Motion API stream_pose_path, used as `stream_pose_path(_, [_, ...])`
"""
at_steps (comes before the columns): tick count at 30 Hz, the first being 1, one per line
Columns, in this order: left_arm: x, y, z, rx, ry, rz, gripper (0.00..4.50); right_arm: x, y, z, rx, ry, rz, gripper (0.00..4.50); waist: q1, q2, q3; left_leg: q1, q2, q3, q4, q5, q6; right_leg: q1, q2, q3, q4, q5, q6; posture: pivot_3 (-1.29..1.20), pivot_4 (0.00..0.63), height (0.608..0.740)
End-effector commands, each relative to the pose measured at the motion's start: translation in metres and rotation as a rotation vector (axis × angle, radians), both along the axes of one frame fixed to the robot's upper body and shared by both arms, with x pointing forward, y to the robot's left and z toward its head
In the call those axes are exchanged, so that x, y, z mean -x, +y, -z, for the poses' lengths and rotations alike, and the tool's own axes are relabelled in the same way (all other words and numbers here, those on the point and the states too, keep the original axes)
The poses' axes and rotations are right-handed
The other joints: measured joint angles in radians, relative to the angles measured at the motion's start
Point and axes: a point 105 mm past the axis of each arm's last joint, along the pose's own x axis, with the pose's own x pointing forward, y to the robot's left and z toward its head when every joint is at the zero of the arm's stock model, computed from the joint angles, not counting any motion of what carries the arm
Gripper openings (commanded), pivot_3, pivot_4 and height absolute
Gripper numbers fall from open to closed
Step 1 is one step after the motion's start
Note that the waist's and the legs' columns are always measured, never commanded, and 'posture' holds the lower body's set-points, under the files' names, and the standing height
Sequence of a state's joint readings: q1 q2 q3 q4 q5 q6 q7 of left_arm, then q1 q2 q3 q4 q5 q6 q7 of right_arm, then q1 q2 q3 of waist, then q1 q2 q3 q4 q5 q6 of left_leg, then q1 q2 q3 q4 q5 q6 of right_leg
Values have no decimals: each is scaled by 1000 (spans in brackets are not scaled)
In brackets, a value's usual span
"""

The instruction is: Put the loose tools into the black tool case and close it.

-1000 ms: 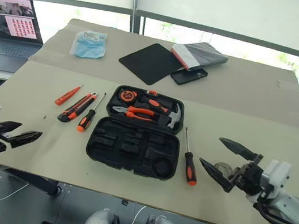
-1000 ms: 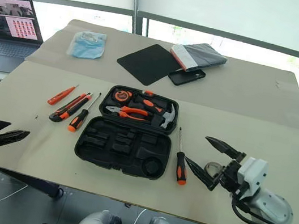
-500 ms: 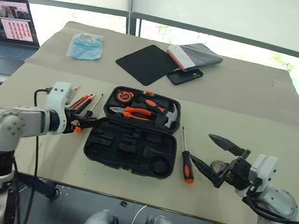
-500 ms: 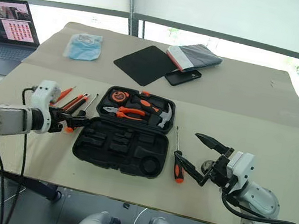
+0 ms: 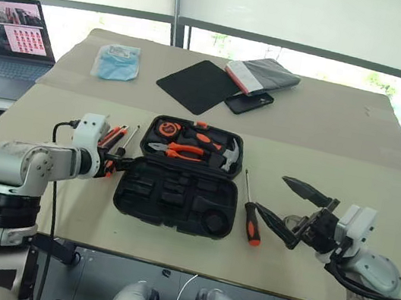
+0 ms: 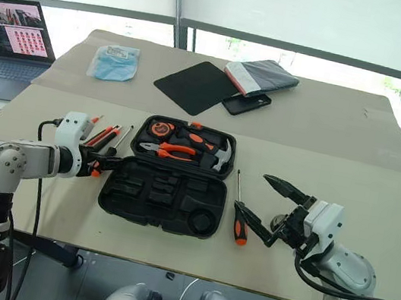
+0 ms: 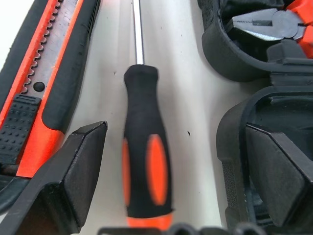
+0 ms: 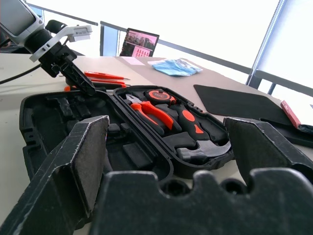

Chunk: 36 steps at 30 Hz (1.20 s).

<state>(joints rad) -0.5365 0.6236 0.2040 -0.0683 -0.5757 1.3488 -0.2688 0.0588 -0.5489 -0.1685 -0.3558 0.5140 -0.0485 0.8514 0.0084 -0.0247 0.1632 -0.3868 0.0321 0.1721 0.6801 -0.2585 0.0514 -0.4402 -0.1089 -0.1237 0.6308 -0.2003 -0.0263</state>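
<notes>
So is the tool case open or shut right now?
Open. The black tool case lies flat, both halves spread: hammer and pliers sit in the far half, and the near half's recesses look empty.

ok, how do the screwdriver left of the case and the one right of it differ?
The left screwdriver lies between the open left gripper's fingers, beside the knife. The right screwdriver lies alone, ahead of the open right gripper, outside its fingers. Both lie flat on the table, orange-and-black handles toward the robot.
</notes>
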Motion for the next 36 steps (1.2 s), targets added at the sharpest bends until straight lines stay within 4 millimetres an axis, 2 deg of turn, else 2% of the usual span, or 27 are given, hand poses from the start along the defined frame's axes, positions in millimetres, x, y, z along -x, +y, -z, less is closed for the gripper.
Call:
stream_pose_path(1, [-5,4,-7,-25,-33,-14,4500,1,5,-13,3,-37,-7,4367,0,0,0,0,0,0,0,0,0,0,0,0,0,0,0,0,150,740])
stream_pose_path(4, [-8,2,-2,-33,-21,-11,3838,-1,6,-15,5,-35,-8,4500,1,0,0,0,0,0,0,0,0,0,0,0,0,0,0,0,150,740])
stream_pose_path(10, [-10,6,6,-35,-9,-37,1751,-1,7,-17,5,-31,-7,4500,-1,0,0,1,0,0,0,0,0,1,0,0,0,0,0,0,150,740])
stream_pose_path(19, [-10,-4,3,7,-44,-1,1751,1,9,-19,9,-19,-6,4500,0,0,0,2,1,0,0,0,-1,1,0,0,1,0,0,0,150,740])
stream_pose_path(24, [-12,-5,-6,-11,-131,22,1751,2,10,-19,9,-9,-8,4500,3,0,0,1,1,0,0,0,0,1,0,0,0,0,0,0,150,740])
stream_pose_path(27, [-9,-7,-5,3,-124,35,2468,3,11,-18,8,-3,-9,4500,3,0,0,1,1,0,0,0,0,1,0,0,0,0,0,0,150,740])
stream_pose_path(31, [-10,6,-15,25,-173,-17,3988,3,11,-18,11,3,-11,4500,3,0,0,-1,1,0,0,0,0,0,0,0,-1,0,0,0,150,740])
stream_pose_path(36, [1,32,-39,106,-226,-43,3988,4,11,-16,12,15,-12,4500,0,0,0,-1,1,-1,0,0,0,-1,0,-1,-1,0,0,0,150,740])
